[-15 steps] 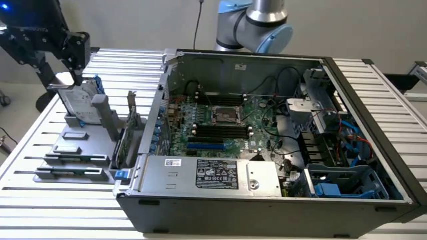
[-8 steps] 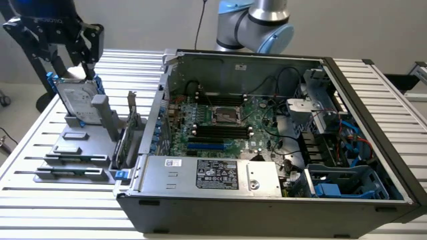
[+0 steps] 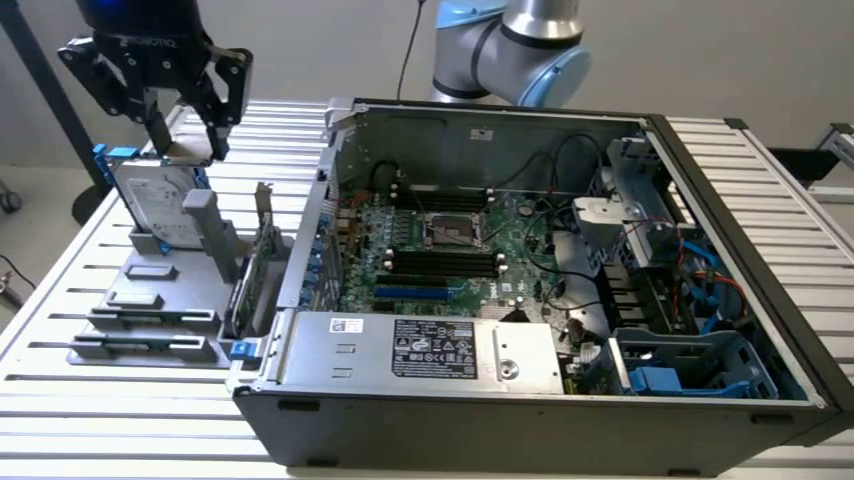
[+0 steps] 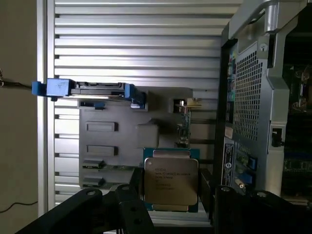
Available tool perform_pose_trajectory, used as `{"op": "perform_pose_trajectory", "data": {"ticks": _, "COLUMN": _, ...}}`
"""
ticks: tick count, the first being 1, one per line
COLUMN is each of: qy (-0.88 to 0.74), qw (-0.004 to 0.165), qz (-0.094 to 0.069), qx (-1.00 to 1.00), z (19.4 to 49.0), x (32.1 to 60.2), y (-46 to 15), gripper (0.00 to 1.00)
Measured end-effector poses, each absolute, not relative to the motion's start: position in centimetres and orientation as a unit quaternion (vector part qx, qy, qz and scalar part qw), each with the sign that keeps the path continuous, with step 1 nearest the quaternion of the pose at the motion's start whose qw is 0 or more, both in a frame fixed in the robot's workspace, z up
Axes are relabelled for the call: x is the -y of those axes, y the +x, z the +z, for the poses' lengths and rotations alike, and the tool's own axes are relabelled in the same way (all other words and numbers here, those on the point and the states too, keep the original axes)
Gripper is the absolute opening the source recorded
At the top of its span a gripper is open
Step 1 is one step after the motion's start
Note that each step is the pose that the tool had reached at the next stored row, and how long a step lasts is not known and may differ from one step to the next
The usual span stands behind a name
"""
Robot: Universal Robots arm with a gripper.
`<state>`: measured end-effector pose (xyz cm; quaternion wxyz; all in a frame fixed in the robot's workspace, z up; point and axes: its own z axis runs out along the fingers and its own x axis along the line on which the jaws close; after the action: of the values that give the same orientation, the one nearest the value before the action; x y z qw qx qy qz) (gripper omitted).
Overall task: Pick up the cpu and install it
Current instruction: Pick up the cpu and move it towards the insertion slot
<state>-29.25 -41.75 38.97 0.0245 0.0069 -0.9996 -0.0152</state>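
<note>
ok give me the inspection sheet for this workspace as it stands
surface: slatted metal table, carrying tray and case
job's things: cpu right at the end effector, silver top showing; socket on the board inside the open pc case
clutter: hard drive upright in the grey parts tray
end effector: above the tray; grip on the cpu cannot be told
cables: black cables and blue cables inside the case
surroundings: arm joint behind the case

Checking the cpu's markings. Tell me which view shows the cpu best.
The wrist view: the cpu faces the camera, silver top and print plain, held in the gripper. The exterior view gives a pale sliver at the gripper's tips.
</note>
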Motion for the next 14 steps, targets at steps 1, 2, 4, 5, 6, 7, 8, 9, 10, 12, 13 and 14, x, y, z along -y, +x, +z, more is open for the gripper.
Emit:
{"op": "perform_pose_trajectory", "data": {"ticks": 1, "qy": 0.007, "qw": 0.025, "qz": -0.015, "qx": 1.0, "z": 39.0, "x": 41.7, "y": -28.8, "gripper": 0.55}}
{"op": "perform_pose_trajectory", "data": {"ticks": 2, "qy": 0.007, "qw": 0.025, "qz": -0.015, "qx": 1.0, "z": 39.0, "x": 41.7, "y": -28.3, "gripper": 0.55}}
{"op": "perform_pose_trajectory", "data": {"ticks": 4, "qy": 0.007, "qw": 0.025, "qz": -0.015, "qx": 1.0, "z": 39.0, "x": 41.7, "y": -27.4, "gripper": 0.55}}
{"op": "perform_pose_trajectory", "data": {"ticks": 5, "qy": 0.007, "qw": 0.025, "qz": -0.015, "qx": 1.0, "z": 39.0, "x": 41.6, "y": -27.0, "gripper": 0.55}}
{"op": "perform_pose_trajectory", "data": {"ticks": 6, "qy": 0.007, "qw": 0.025, "qz": -0.015, "qx": 1.0, "z": 39.0, "x": 41.6, "y": -26.5, "gripper": 0.55}}
{"op": "perform_pose_trajectory", "data": {"ticks": 7, "qy": 0.007, "qw": 0.025, "qz": -0.015, "qx": 1.0, "z": 39.0, "x": 41.6, "y": -26.1, "gripper": 0.55}}
{"op": "perform_pose_trajectory", "data": {"ticks": 8, "qy": 0.007, "qw": 0.025, "qz": -0.015, "qx": 1.0, "z": 39.0, "x": 41.6, "y": -25.6, "gripper": 0.55}}
{"op": "perform_pose_trajectory", "data": {"ticks": 9, "qy": 0.007, "qw": 0.025, "qz": -0.015, "qx": 1.0, "z": 39.0, "x": 41.5, "y": -25.1, "gripper": 0.55}}
{"op": "perform_pose_trajectory", "data": {"ticks": 10, "qy": 0.007, "qw": 0.025, "qz": -0.015, "qx": 1.0, "z": 39.0, "x": 41.5, "y": -24.7, "gripper": 0.55}}
{"op": "perform_pose_trajectory", "data": {"ticks": 12, "qy": 0.007, "qw": 0.025, "qz": -0.015, "qx": 1.0, "z": 39.0, "x": 41.5, "y": -23.8, "gripper": 0.55}}
{"op": "perform_pose_trajectory", "data": {"ticks": 13, "qy": 0.007, "qw": 0.025, "qz": -0.015, "qx": 1.0, "z": 39.0, "x": 41.4, "y": -23.3, "gripper": 0.55}}
{"op": "perform_pose_trajectory", "data": {"ticks": 14, "qy": 0.007, "qw": 0.025, "qz": -0.015, "qx": 1.0, "z": 39.0, "x": 41.4, "y": -22.9, "gripper": 0.55}}
